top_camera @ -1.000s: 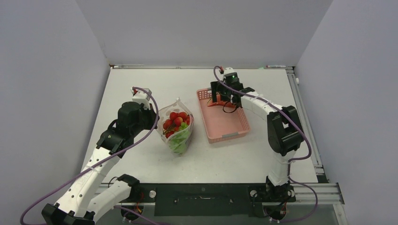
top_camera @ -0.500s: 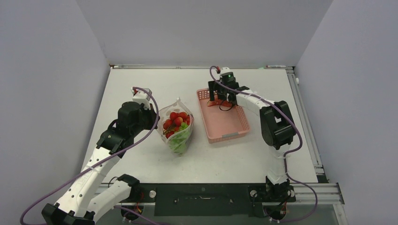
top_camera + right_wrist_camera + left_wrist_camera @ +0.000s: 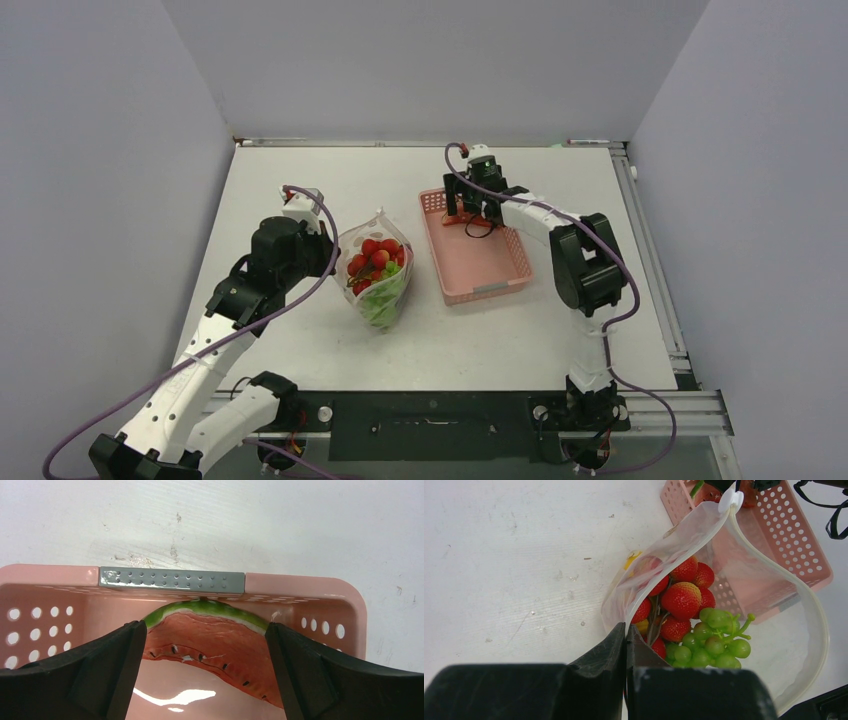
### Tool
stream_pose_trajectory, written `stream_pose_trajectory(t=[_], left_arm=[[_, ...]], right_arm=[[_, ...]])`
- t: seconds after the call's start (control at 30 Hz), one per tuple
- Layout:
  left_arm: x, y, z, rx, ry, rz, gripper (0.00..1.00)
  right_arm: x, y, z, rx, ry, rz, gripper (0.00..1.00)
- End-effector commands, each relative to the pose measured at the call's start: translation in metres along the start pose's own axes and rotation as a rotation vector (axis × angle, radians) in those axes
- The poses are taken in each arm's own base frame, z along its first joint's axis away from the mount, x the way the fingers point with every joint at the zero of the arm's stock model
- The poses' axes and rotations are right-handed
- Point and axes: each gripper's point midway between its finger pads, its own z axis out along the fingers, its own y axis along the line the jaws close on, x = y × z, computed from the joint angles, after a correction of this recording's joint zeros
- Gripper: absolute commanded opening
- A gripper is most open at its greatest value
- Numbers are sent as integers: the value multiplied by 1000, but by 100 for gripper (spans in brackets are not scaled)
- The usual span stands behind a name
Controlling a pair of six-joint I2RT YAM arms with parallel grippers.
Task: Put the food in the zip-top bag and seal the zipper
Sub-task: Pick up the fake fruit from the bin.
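Observation:
The zip-top bag (image 3: 376, 268) stands open on the table and holds red strawberries (image 3: 681, 597), green grapes (image 3: 714, 640) and a yellow piece (image 3: 631, 560). My left gripper (image 3: 625, 627) is shut on the near edge of the bag's mouth, by the zipper (image 3: 796, 577); its white slider (image 3: 730, 500) sits at the far end. My right gripper (image 3: 205, 627) is open inside the far end of the pink basket (image 3: 50, 625). Its fingers flank a watermelon slice (image 3: 215, 640) that leans on the basket's end wall. From above, the right gripper (image 3: 463, 213) hides most of the slice.
The pink basket (image 3: 485, 268) lies just right of the bag, its grey handle strip (image 3: 172, 579) beyond the slice. Grey walls enclose the table on three sides, and a metal rail (image 3: 650, 250) runs along the right edge.
My right gripper has shifted slightly left and lower into the basket's far end, and that arm's elbow swung left. The left arm and the bag have not moved.

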Motion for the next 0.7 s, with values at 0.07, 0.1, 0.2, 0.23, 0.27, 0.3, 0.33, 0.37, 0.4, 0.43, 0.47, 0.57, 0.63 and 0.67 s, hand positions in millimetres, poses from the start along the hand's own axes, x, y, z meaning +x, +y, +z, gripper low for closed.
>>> stream_pose_trajectory(t=[0.07, 0.1, 0.2, 0.23, 0.27, 0.3, 0.33, 0.37, 0.4, 0.43, 0.47, 0.57, 0.63, 0.67], left_arm=[[-22, -9, -5, 36, -72, 7, 0], [-22, -10, -5, 38, -71, 8, 0], [-23, -10, -6, 37, -74, 8, 0], [-23, -10, -6, 37, -76, 8, 0], [-24, -10, -7, 37, -78, 8, 0], [-24, -10, -8, 38, -81, 8, 0], [-24, -10, -8, 38, -82, 8, 0], [-24, -10, -8, 39, -83, 8, 0], [-24, -10, -8, 41, -83, 8, 0], [-25, -10, -9, 42, -84, 6, 0], [-24, -11, -9, 44, -84, 6, 0], [-26, -11, -10, 44, -91, 6, 0], [-26, -11, -11, 44, -94, 5, 0], [-27, -11, -12, 44, -96, 5, 0]], right_arm=[[3, -2, -11, 6, -22, 36, 95], [7, -1, -12, 3, -11, 40, 95], [15, 4, -18, -4, 12, 42, 96], [17, 7, -20, -7, 19, 39, 96], [17, 10, -24, -12, 21, 37, 96], [18, 14, -28, -18, 22, 31, 96], [19, 19, -32, -26, 22, 25, 97], [20, 22, -36, -28, 23, 19, 97], [21, 25, -39, -24, 27, 14, 97], [24, 28, -43, -21, 36, 8, 97], [25, 29, -46, -16, 41, 4, 97], [32, 35, -54, -24, 54, 5, 97], [37, 41, -60, -49, 64, 8, 97], [38, 46, -63, -65, 69, 9, 97]])
